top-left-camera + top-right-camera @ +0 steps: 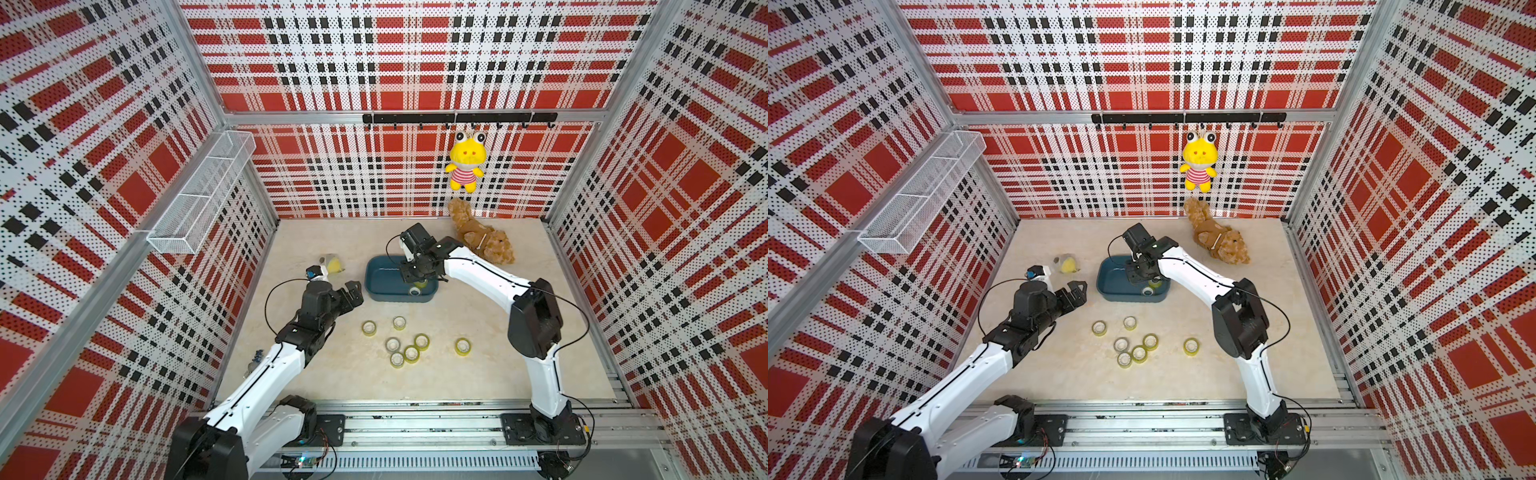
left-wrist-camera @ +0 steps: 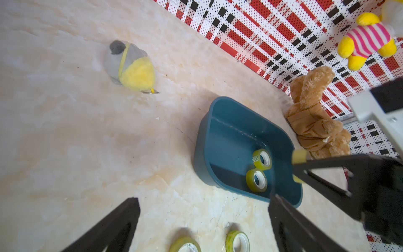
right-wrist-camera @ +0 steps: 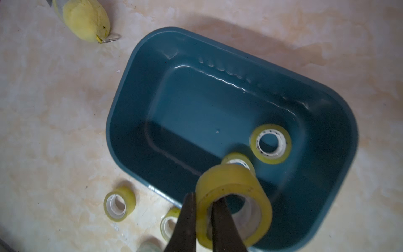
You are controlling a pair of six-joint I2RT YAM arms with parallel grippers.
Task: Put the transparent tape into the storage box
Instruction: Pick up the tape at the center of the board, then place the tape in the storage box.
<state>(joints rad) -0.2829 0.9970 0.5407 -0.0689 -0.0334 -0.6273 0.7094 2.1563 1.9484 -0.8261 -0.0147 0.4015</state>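
While the right gripper's [image 3: 204, 203] jaws pinch its wall through the core, tape roll [image 3: 235, 181]: likely light, stiff, slick; box [image 3: 130, 98] beneath the jaws; left gripper's [image 1: 352, 296] jaws spread.

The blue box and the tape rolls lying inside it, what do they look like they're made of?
The box looks like moulded plastic, dark teal and glossy: light glints along its smooth inner wall and its corners are rounded. Each tape roll lying in it looks like clear, yellowish, shiny film wound on a white ring core. The core is probably plastic, though it could be card.
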